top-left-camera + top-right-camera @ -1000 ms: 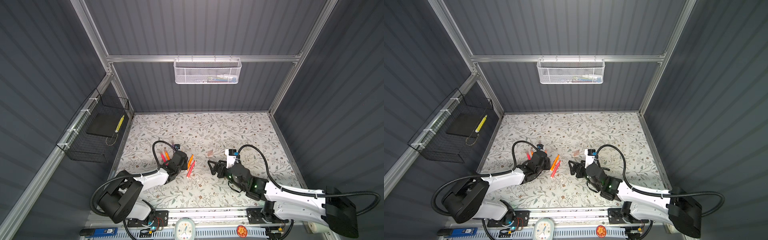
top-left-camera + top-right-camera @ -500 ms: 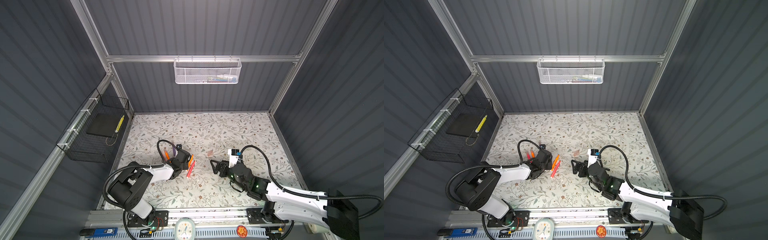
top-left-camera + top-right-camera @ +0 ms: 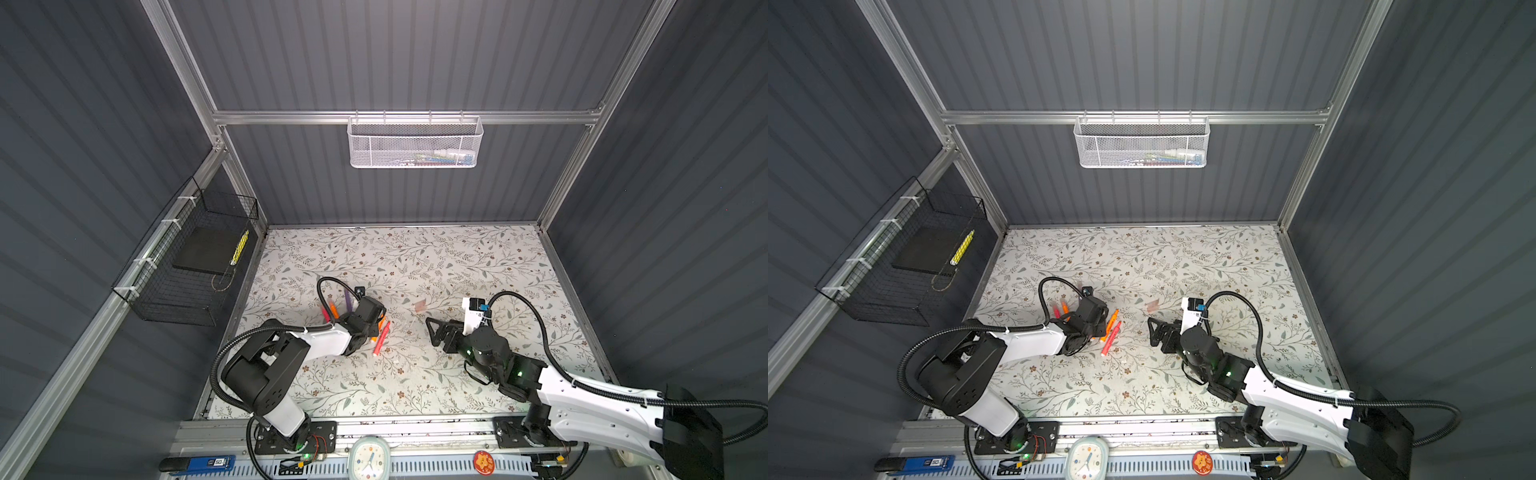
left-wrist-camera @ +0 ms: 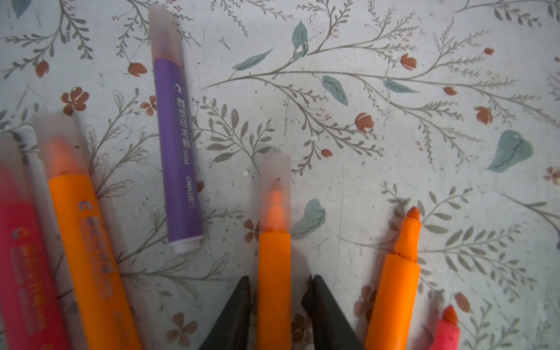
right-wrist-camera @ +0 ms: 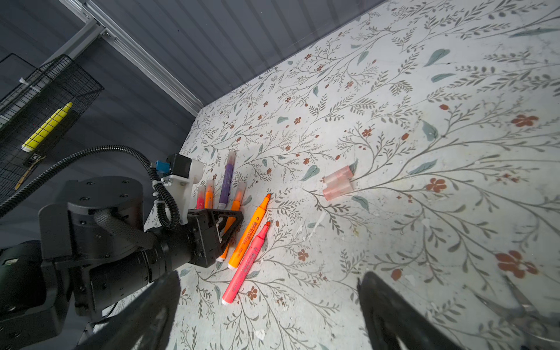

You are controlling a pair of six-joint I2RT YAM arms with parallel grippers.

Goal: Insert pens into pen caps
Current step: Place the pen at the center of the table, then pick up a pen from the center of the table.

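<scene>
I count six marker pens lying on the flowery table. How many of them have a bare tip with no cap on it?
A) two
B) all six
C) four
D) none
A: only an orange pen and a pink-red pen, lying side by side, show bare felt tips.

The left arm (image 3: pixel 326 341) and the right arm (image 3: pixel 598 401) are each built of smooth white shells between chunky black joint housings, and a ribbed black cable (image 5: pixel 106 148) loops from each wrist back toward the base. At each wrist sits a white bracket (image 5: pixel 181 178) carrying a small black camera box with a blue plug (image 5: pixel 162 166), and the round black joint cap (image 5: pixel 104 189) shows a ring of small recessed screws. Small green lights (image 3: pixel 478 352) glow on the right arm's black joints.
</scene>
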